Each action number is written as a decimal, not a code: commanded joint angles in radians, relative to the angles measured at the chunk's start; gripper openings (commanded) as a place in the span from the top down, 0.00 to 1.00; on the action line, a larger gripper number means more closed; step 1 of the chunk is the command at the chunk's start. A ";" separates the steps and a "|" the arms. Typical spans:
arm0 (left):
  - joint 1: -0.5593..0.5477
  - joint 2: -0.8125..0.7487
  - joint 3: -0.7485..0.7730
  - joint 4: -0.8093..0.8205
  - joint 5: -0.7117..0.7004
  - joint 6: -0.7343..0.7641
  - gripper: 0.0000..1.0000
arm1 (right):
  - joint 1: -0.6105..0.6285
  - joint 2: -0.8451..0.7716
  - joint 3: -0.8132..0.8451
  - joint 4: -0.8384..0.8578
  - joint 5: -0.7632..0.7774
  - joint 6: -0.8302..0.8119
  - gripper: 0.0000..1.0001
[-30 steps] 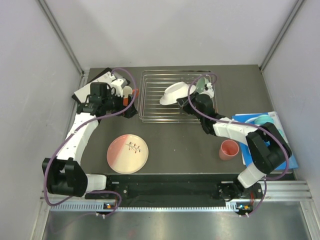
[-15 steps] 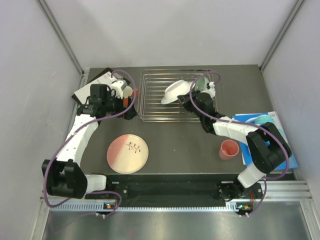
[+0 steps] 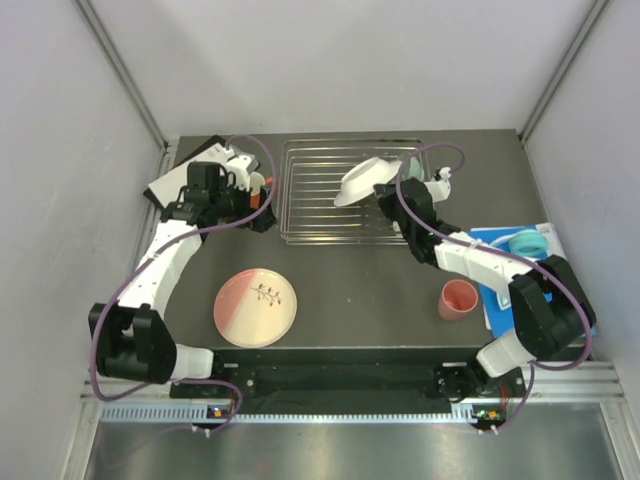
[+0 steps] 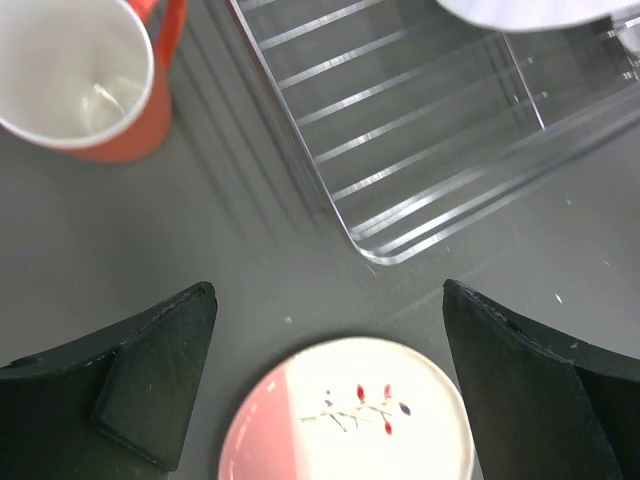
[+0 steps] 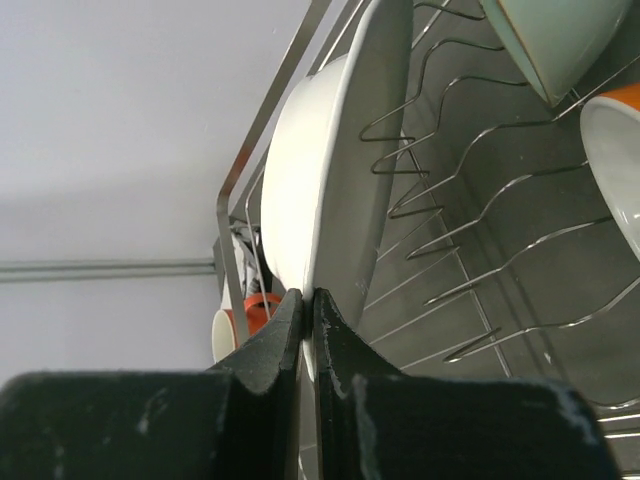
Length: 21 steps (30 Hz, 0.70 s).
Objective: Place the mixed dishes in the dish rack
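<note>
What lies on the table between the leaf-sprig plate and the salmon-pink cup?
Nothing. In the top view, only bare dark table separates the leaf-sprig plate from the salmon-pink cup.

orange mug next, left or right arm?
Left. The left gripper is open and empty, close by the orange mug on the table left of the dish rack. The right gripper is shut on the white plate over the rack.
</note>
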 commanded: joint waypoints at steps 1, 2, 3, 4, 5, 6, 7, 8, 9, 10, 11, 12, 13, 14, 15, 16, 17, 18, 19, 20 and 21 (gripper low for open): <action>-0.041 0.034 0.087 0.103 -0.083 0.063 0.01 | -0.012 -0.084 0.096 0.038 0.073 0.085 1.00; -0.066 0.041 0.089 0.109 -0.094 0.074 0.01 | -0.012 -0.083 0.105 0.029 0.077 0.099 1.00; -0.080 0.042 0.083 0.115 -0.108 0.087 0.01 | -0.012 -0.078 0.125 0.011 0.084 0.109 1.00; -0.095 0.044 0.074 0.132 -0.137 0.113 0.01 | -0.012 -0.072 0.131 -0.012 0.085 0.129 1.00; -0.123 0.045 0.048 0.141 -0.152 0.129 0.01 | -0.012 -0.066 0.136 -0.012 0.084 0.137 1.00; -0.135 0.045 0.032 0.150 -0.169 0.138 0.01 | -0.012 -0.063 0.146 -0.025 0.088 0.146 1.00; -0.144 0.045 0.017 0.158 -0.192 0.156 0.01 | -0.012 -0.058 0.154 -0.031 0.088 0.160 1.00; -0.159 0.045 -0.015 0.165 -0.202 0.163 0.01 | -0.012 -0.054 0.160 -0.035 0.088 0.168 1.00; -0.164 0.044 -0.029 0.169 -0.206 0.178 0.01 | -0.013 -0.051 0.166 -0.037 0.096 0.175 1.00; -0.169 0.039 -0.044 0.172 -0.220 0.184 0.01 | -0.015 -0.049 0.171 -0.038 0.097 0.179 1.00; -0.173 0.031 -0.072 0.172 -0.225 0.195 0.01 | -0.015 -0.047 0.180 -0.045 0.099 0.182 1.00; -0.176 0.027 -0.086 0.173 -0.232 0.212 0.01 | -0.018 -0.041 0.195 -0.061 0.104 0.183 1.00; -0.178 0.021 -0.100 0.173 -0.234 0.219 0.01 | -0.019 -0.038 0.202 -0.068 0.104 0.191 1.00; -0.181 0.009 -0.126 0.169 -0.240 0.229 0.01 | -0.023 -0.034 0.209 -0.071 0.105 0.195 1.00; -0.183 0.004 -0.140 0.169 -0.246 0.242 0.01 | -0.023 -0.028 0.212 -0.080 0.107 0.206 1.00; -0.184 -0.007 -0.164 0.170 -0.255 0.246 0.01 | -0.026 -0.023 0.214 -0.081 0.105 0.221 1.00; -0.184 -0.011 -0.175 0.172 -0.257 0.249 0.01 | -0.026 -0.020 0.226 -0.095 0.107 0.228 1.00; -0.186 -0.018 -0.186 0.172 -0.255 0.252 0.01 | -0.026 -0.009 0.235 -0.106 0.108 0.229 1.00; -0.187 -0.028 -0.205 0.172 -0.257 0.252 0.01 | -0.024 0.000 0.248 -0.118 0.113 0.232 1.00; -0.190 -0.034 -0.213 0.172 -0.255 0.252 0.01 | -0.026 0.006 0.263 -0.133 0.113 0.235 1.00; -0.192 -0.041 -0.219 0.170 -0.255 0.249 0.01 | -0.026 0.017 0.268 -0.138 0.116 0.241 1.00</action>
